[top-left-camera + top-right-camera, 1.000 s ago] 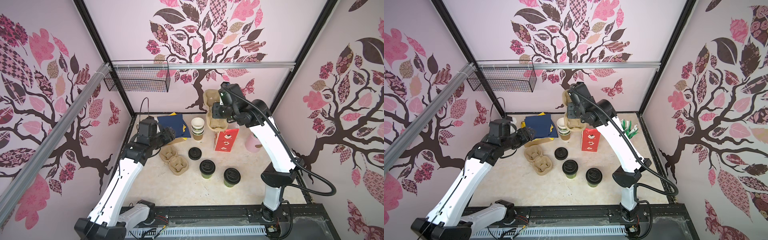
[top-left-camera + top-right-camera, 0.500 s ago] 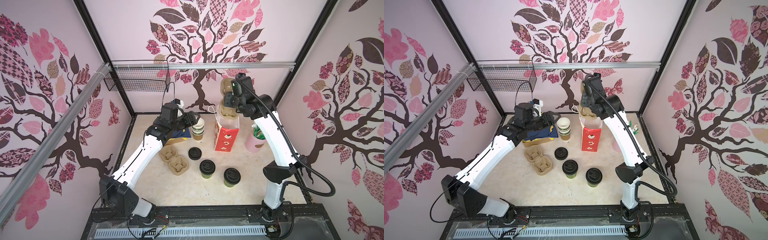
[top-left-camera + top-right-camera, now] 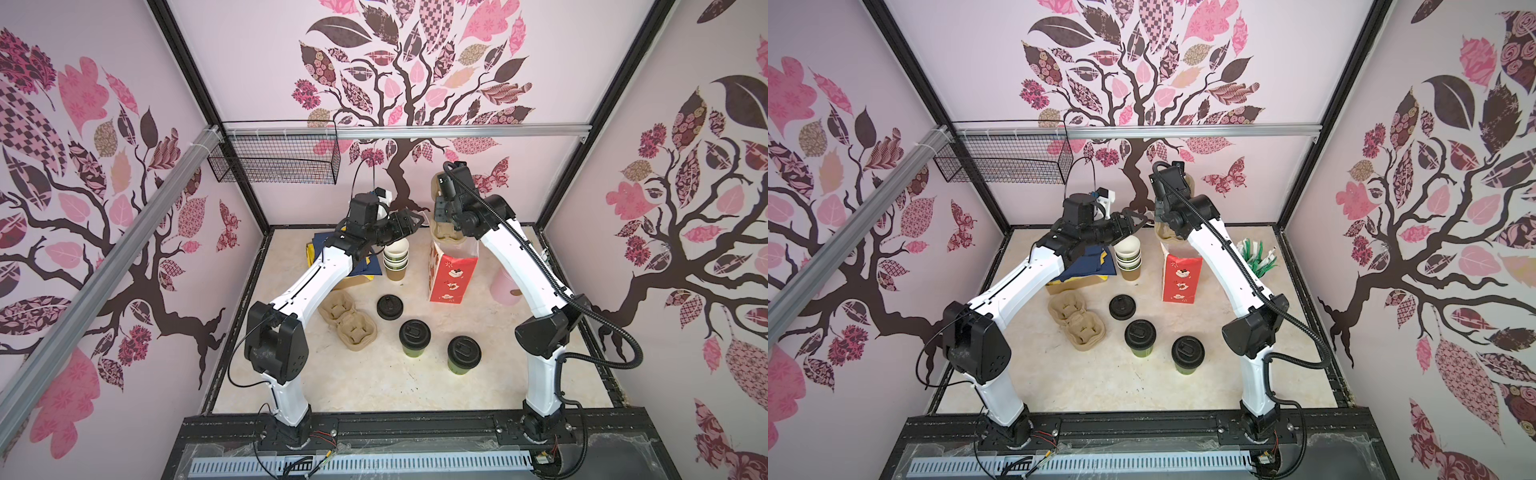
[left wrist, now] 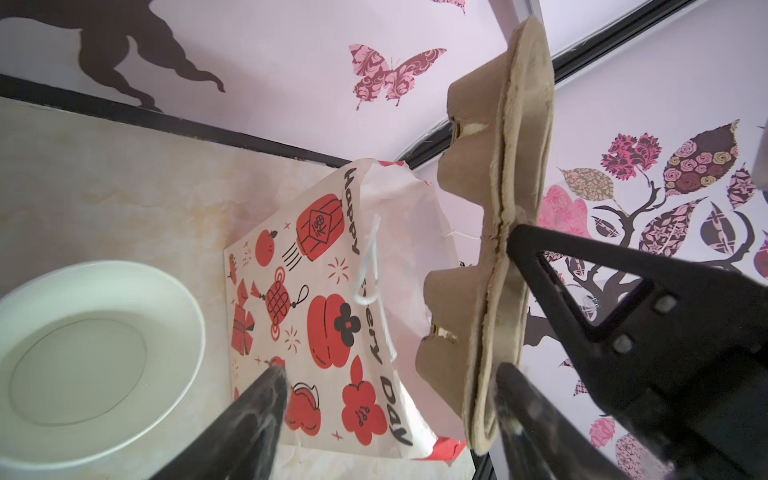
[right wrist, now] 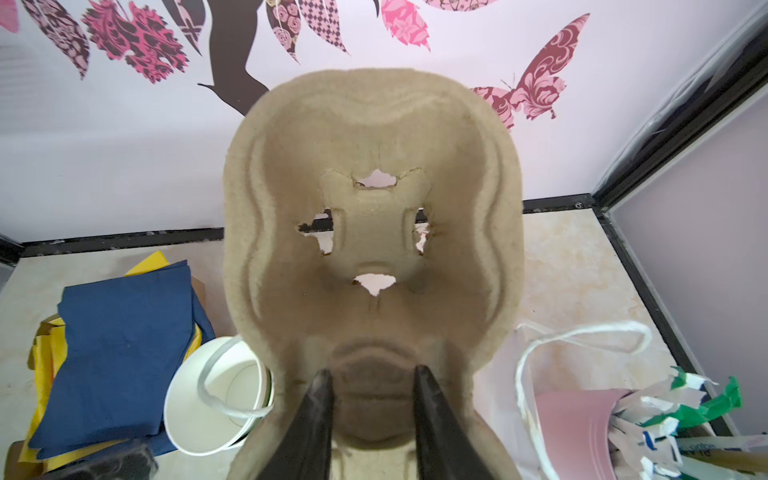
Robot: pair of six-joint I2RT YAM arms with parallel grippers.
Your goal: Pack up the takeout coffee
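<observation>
- Left arm has swung off the left side, away from the spare carriers [image 3: 347, 320], and up to the back. Your left gripper [image 3: 412, 222] now hangs just above the cup stack [image 3: 395, 259], tips toward the red bag [image 3: 451, 270]. Its jaws are wider than a second ago, spread with nothing between them.
- Right gripper [image 5: 372, 374] keeps its clamp on the rim of the pulp carrier [image 5: 374, 145], still up at the back over the bag.
- Carrier stands on edge, lower end at the bag's mouth. Whether it is past the rim, you cannot tell.
- Task cups: green cup on the left [image 3: 414, 337] and green cup on the right [image 3: 464, 353] both stand upright with their black lids on. They sit on the table at the front, near each other but apart, and well clear of both grippers.
- Loose black lid [image 3: 390, 306] lies flat between the left cup and the cup stack.
- Spare carriers lie just left of that lid.
- Cup stack stands close to the bag's left side, directly below your left claw. In the right wrist view a white cord handle [image 5: 208, 390] loops across its open mouth.
- Navy napkins [image 5: 124, 340] sit behind your left forearm.
- Pink holder [image 5: 573, 419], stuffed with packets, stands right of the bag, partly hidden by your right arm in a top view.
</observation>
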